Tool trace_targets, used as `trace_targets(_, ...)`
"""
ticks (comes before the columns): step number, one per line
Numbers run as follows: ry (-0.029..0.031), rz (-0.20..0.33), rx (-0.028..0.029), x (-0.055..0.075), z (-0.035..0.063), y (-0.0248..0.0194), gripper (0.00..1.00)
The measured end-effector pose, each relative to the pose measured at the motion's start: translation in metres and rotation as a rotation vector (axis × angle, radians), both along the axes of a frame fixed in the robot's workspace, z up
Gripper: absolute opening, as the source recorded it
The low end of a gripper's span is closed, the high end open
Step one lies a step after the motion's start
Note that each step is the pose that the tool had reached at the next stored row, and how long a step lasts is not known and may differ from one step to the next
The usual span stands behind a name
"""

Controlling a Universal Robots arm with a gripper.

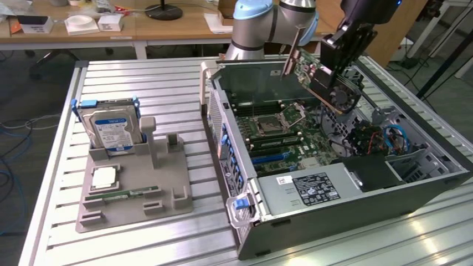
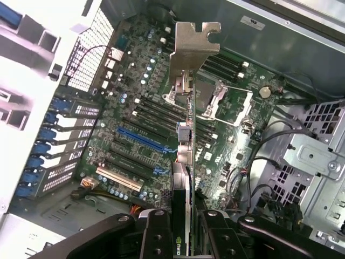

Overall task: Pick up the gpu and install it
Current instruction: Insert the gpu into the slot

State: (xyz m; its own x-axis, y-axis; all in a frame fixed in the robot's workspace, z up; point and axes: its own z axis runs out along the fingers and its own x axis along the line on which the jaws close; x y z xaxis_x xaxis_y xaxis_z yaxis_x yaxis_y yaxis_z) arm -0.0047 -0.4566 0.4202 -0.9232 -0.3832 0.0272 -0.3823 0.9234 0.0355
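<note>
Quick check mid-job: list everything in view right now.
gpu: one, green, silver bracket, tilted above open case
computer case: one, dark grey, open, on table
motherboard: one, green, inside the case
power supply: one, silver, in case
hard drive: one, silver, upright in holder
holder: one, grey, on table, exterior view's left
processor: one, silver, on holder
memory stick: one, green, on holder
table: one, slatted aluminium
arm: one, silver-blue, beyond case
gripper: one, black, shut on gpu
</note>
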Motion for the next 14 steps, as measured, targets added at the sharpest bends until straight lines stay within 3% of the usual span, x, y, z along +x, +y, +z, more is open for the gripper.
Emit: trace_targets(14, 0.0, 0.084, 0.0, 0.0, 0.0, 0.0, 0.26)
